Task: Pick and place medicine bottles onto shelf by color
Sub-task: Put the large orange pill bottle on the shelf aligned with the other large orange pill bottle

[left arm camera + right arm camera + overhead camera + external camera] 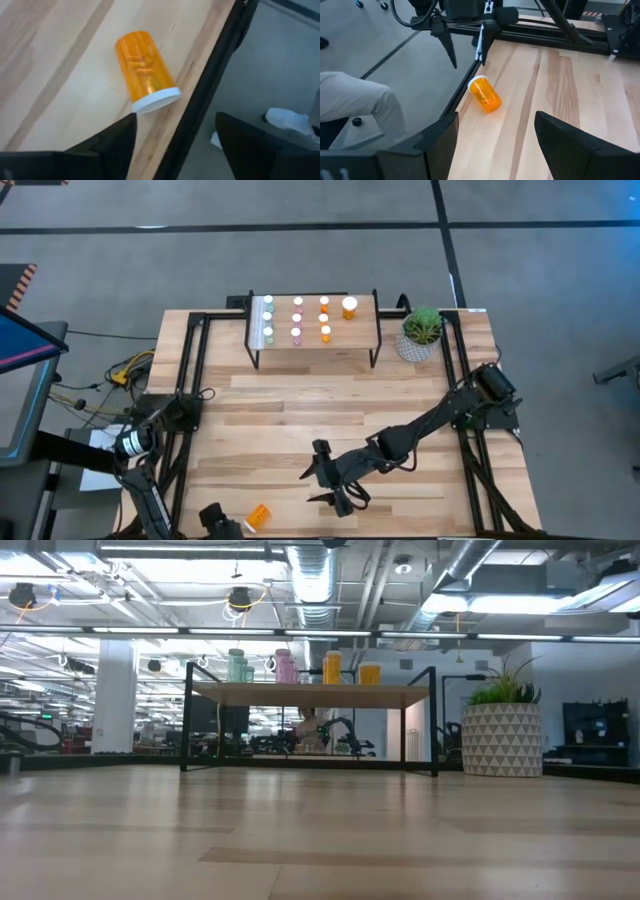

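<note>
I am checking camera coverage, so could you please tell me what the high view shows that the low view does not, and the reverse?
Only the high view shows the orange translucent medicine bottle with a white cap lying on its side near the table's front edge, the open left pincer beside it, and the open right pincer over the tabletop. Only the low view shows the room behind, with ceiling pipes. Both share the light wood shelf on black metal legs, the capped bottles standing on it and the potted green plant.
</note>
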You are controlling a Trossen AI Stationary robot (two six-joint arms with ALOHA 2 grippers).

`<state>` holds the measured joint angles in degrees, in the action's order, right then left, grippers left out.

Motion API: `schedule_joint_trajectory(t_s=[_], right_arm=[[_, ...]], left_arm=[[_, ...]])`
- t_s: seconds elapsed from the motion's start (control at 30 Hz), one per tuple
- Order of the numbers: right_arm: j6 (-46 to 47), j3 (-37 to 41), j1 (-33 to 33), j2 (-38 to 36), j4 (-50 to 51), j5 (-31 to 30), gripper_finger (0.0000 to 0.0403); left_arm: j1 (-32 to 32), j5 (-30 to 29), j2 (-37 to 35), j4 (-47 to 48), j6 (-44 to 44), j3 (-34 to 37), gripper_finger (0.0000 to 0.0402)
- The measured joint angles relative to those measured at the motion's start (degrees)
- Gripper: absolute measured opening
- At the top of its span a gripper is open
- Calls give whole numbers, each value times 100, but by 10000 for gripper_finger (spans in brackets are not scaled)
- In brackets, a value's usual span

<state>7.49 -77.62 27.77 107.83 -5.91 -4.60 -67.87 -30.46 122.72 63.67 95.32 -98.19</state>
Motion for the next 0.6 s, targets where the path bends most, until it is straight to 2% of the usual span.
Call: schedule_joint_trajectory(t_s=[0.33,0.43,0.6], right_arm=[[4,0,114,0,15,0,281],[8,0,151,0,13,0,281],[16,0,195,0,7,0,281]], left_arm=[[65,-274,192,-28,343,-4,374],[85,-310,354,-42,290,0,385],[167,-302,482,110,312,4,376]])
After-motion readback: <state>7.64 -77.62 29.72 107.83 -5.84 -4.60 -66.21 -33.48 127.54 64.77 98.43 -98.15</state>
